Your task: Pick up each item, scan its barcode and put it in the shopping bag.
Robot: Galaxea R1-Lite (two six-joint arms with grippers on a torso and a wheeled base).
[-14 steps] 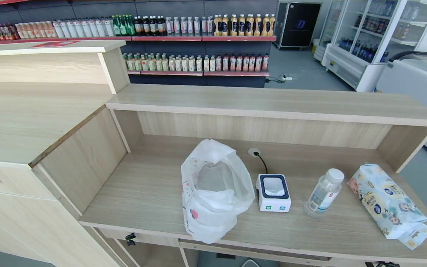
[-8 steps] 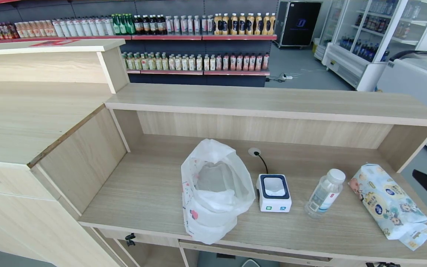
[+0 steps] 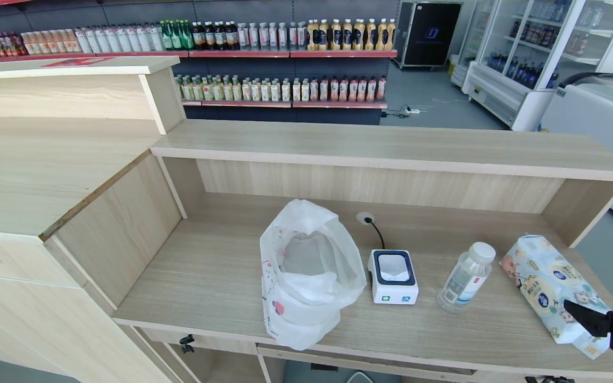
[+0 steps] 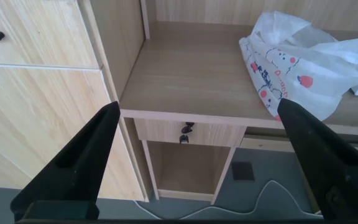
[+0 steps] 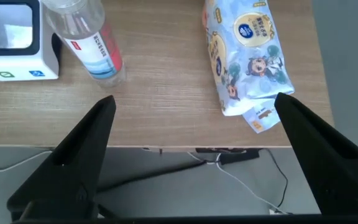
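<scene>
Swinging in from the 3 o'clock edge, the right pincer [image 3: 602,314] had dropped over the 5 o'clock end of the pack of wipes [image 3: 548,282], fingers spread wide, gripping nothing. The pack ran from it toward 11 o'clock on the counter [image 3: 216,276]. At the pack's 9 o'clock stood the bottle [image 3: 463,279], then the scanner [image 3: 392,275], then the shopping bag [image 3: 306,276]. The left pincer [image 4: 197,106] hung spread and empty, short of the counter's front edge.

light: bright, even | shadows: faint, soft | glare: scanner window [image 5: 6,26] | edges: head view stretched
</scene>
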